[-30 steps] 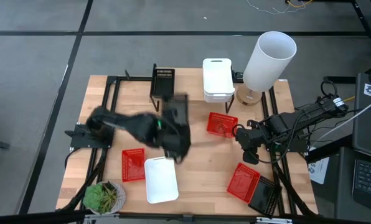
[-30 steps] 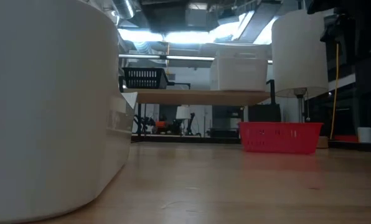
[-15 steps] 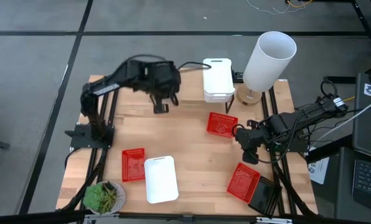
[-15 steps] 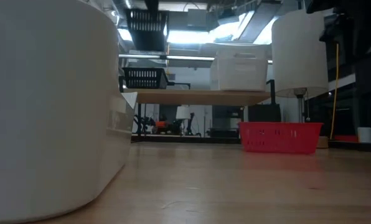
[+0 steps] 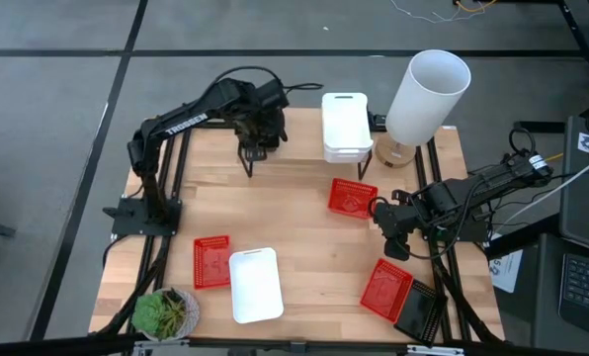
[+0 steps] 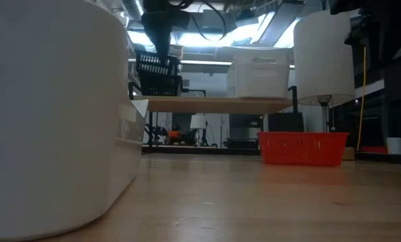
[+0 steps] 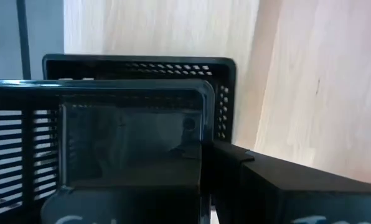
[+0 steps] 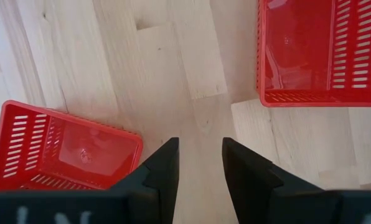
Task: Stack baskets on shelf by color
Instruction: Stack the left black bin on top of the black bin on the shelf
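My left gripper (image 5: 259, 136) (image 6: 157, 30) hangs over the left end of the shelf (image 6: 214, 104), shut on a black basket (image 6: 157, 64) (image 7: 111, 143). Just below, a second black basket (image 6: 157, 85) (image 7: 173, 67) rests on the shelf board by its floor. White baskets (image 5: 345, 126) sit stacked at the shelf's right end. On the table lie three red baskets (image 5: 352, 198) (image 5: 211, 261) (image 5: 385, 289), a white one (image 5: 255, 285) and a black one (image 5: 421, 314). My right gripper (image 5: 385, 237) (image 8: 198, 163) stands open above bare wood between two red baskets. My left gripper holds the black basket by one end wall (image 7: 204, 124), coming from above and pointing steeply down. One finger (image 7: 248, 174) shows outside that wall; the other is hidden. The basket hangs tilted below the fingers, right over the black basket on the shelf; whether they touch, I cannot tell.
A tall white cylinder (image 5: 425, 94) stands at the shelf's right end. A green potted plant (image 5: 164, 311) sits at the near left corner. Bare wood lies in the table's middle (image 5: 294, 227). Cables and a laptop lie off the right edge.
My left gripper has carried the black basket from the table's middle toward the far edge, to the shelf's left end, turning as it went. There it has come down, so the basket now hangs tilted just above the black basket on the shelf.
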{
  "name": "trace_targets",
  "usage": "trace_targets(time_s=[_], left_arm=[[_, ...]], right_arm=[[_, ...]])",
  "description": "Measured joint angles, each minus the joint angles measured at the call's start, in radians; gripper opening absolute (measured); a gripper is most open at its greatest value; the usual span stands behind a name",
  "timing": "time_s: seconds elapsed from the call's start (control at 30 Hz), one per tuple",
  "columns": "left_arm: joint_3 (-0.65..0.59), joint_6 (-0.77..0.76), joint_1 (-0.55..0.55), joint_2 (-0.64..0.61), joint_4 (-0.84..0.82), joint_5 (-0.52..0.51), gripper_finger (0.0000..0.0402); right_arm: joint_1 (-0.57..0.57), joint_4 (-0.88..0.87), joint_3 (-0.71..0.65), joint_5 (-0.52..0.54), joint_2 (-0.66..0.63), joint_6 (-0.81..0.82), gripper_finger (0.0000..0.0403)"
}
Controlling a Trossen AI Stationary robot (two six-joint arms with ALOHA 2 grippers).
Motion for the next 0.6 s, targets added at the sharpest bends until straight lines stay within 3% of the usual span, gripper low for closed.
trace_targets(time_s=[0.47, 0.6], left_arm=[[0.000, -0.013, -0.037, 0.000, 0.054, 0.007, 0.0001], [0.000, -0.020, -0.031, 0.000, 0.052, -0.001, 0.0018]], right_arm=[[0.000, 0.001, 0.000, 0.000, 0.000, 0.025, 0.0121], [0.000, 0.001, 0.000, 0.000, 0.000, 0.028, 0.0121]])
